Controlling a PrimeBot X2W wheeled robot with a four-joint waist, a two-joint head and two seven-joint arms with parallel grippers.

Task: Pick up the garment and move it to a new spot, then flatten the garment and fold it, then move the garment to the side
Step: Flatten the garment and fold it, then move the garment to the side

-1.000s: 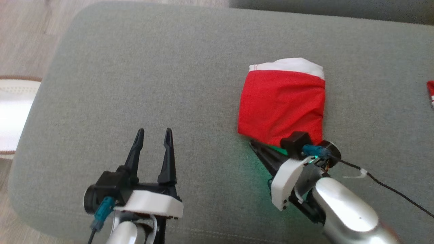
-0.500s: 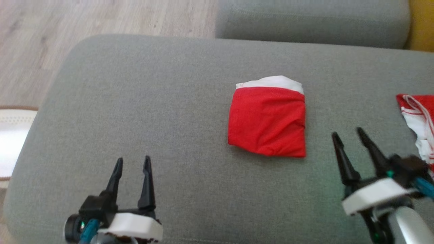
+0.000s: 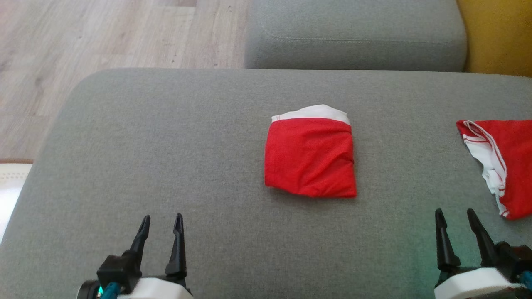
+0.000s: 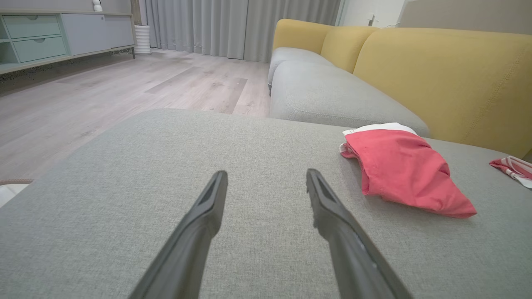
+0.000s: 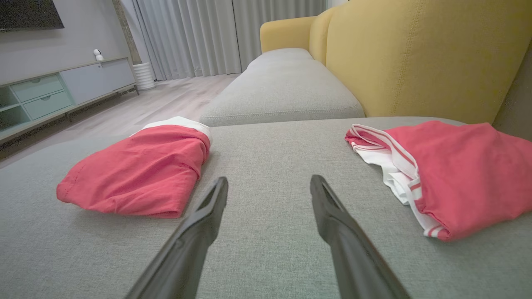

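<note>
The garment (image 3: 310,158) is red with a white band, folded into a small square, lying on the grey sofa cushion (image 3: 166,158) a little right of centre. It also shows at the right in the left wrist view (image 4: 405,168) and at the left in the right wrist view (image 5: 139,172). My left gripper (image 3: 162,220) stands open at the lower left, well apart from the garment. My right gripper (image 3: 455,215) stands open at the lower right, below and to the right of the garment. Neither holds anything.
A second red and white garment (image 3: 501,160) lies at the cushion's right edge, close to my right gripper (image 5: 453,174). Another grey cushion (image 3: 353,37) and a yellow backrest (image 3: 496,37) lie beyond. Wooden floor (image 3: 83,41) is to the left.
My right gripper let go of the folded garment, opened, and drew back to the lower right. The camera has tilted up, so the whole picture shifted down and the second garment came into view.
</note>
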